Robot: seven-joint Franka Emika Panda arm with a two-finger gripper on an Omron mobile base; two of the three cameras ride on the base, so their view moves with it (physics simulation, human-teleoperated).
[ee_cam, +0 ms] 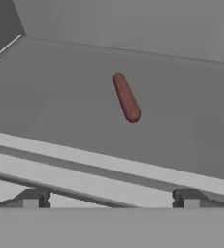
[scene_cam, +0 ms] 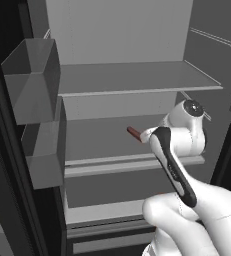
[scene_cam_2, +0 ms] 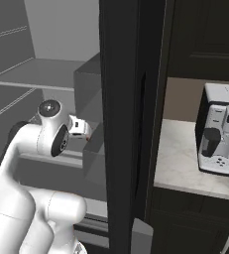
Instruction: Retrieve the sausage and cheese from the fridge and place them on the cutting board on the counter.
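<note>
The fridge (scene_cam: 122, 30) stands open, grey shelves bare to the light, and the white arm reaches in at the middle shelf (scene_cam: 102, 137). There's the sausage (ee_cam: 126, 97), a small reddish-brown stick lying flat on that shelf, about midway between the front edge and the rear wall. The gripper (ee_cam: 111, 201) hangs just outside the shelf's front lip, fingers (ee_cam: 32, 198) spread wide apart, nothing between them. From the left, the sausage's end (scene_cam: 133, 132) peeks past the wrist.

Arm (scene_cam: 174, 165) bent at elbow, forearm reaching forward; gripper (ee_cam: 110, 201) jaws spread wide, holding nothing.
</note>
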